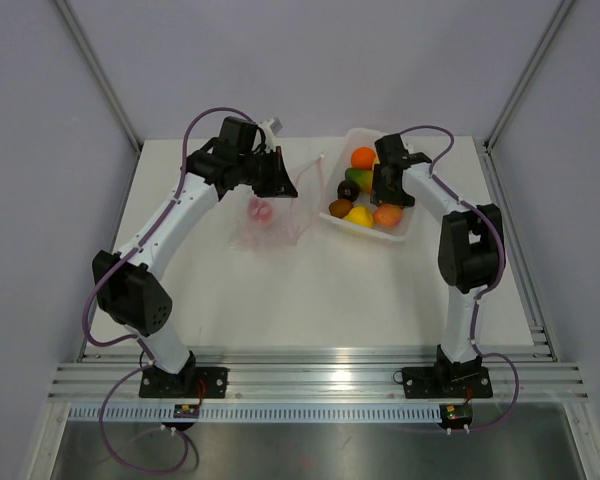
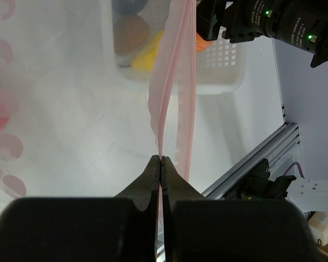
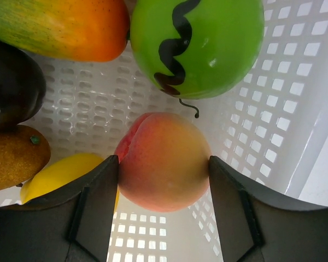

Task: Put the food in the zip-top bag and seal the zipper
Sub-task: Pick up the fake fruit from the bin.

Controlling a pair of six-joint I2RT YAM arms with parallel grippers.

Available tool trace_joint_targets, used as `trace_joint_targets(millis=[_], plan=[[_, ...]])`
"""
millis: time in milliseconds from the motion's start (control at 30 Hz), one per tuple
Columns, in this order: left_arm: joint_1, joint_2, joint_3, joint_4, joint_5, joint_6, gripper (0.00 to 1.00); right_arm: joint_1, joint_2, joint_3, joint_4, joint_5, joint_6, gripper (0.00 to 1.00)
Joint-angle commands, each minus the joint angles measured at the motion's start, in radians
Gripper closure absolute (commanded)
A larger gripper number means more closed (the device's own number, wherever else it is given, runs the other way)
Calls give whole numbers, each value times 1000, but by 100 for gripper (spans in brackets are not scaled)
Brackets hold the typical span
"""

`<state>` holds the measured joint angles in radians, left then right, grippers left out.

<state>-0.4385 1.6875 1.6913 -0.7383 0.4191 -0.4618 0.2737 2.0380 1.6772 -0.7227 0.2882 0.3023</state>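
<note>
Toward the back of the table, my left gripper [image 2: 162,159] has its fingers pressed together on the pink zipper [image 2: 177,82] of the zip-top bag [image 1: 280,225]. Past the pinch, the strip's two sides part and run on toward the tray. From above, the clear film hangs from that grip down to the white table [image 1: 310,290], with one pink fruit [image 1: 260,210] lying inside it.

To the right, the rest of the food sits in the white perforated tray [image 3: 295,82]. My right gripper [image 3: 164,180] is down among it, its fingers spread only as wide as the peach [image 3: 163,161] and closed against both its flanks. Beside the peach lie a yellow fruit [image 3: 65,174] and a brown one [image 3: 13,158]. Beyond them are a dark fruit [image 3: 11,82], an orange-and-green fruit [image 3: 60,24] and a green fruit [image 3: 199,43] marked with a black squiggle.
</note>
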Motion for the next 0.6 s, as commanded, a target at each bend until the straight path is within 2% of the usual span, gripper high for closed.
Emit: trace_joint_targets(millis=[0,333,567], plan=[[1,-46,-5,42,26,-5,100,-1,-96,-7,23,-8,8,50],[1,-41,-1,45,30,-6,100,1,-341,-45,22,22,15,53],[0,-38,-7,51,32,-11,100,18,-524,-59,43,-125,72,54]])
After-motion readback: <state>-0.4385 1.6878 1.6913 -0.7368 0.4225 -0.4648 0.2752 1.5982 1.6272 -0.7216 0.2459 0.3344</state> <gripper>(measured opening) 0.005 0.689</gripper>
